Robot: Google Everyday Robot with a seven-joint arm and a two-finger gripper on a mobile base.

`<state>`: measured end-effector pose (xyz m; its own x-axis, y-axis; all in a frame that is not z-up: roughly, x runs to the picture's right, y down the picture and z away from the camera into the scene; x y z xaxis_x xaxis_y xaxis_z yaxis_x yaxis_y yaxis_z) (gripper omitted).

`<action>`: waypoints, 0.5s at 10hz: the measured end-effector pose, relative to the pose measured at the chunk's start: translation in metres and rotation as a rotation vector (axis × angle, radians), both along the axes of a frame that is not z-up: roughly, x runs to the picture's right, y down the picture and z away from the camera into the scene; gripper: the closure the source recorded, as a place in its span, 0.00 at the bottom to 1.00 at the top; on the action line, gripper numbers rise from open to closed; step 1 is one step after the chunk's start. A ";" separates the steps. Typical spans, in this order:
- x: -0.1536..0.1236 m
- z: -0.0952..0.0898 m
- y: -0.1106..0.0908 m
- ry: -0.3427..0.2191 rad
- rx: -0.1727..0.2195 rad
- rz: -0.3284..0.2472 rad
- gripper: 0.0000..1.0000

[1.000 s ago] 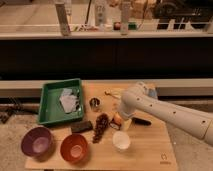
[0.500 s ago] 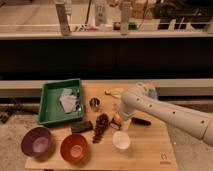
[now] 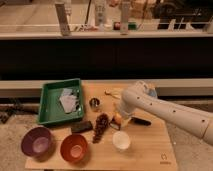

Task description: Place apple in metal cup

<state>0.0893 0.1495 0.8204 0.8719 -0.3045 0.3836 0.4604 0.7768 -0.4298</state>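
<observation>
Fingers (image 3: 120,123) down at apple (image 3: 117,119), spread unclear; arm (image 3: 165,111) extends from right, wrist bent down.

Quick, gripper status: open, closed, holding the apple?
Gripper: low over the table, right at the apple; open or closed cannot be told, nor whether it has the apple.

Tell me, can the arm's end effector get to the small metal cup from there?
Probably yes. The end effector is at the apple, just right of the metal cup, with open tabletop between; the grapes lie nearer the front, beside that path.
</observation>
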 end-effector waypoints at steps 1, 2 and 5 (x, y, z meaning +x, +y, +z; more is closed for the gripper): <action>0.001 -0.001 -0.004 0.003 0.007 -0.019 0.89; 0.000 -0.002 -0.008 0.005 0.012 -0.044 0.96; -0.008 -0.005 -0.022 -0.028 0.033 -0.131 1.00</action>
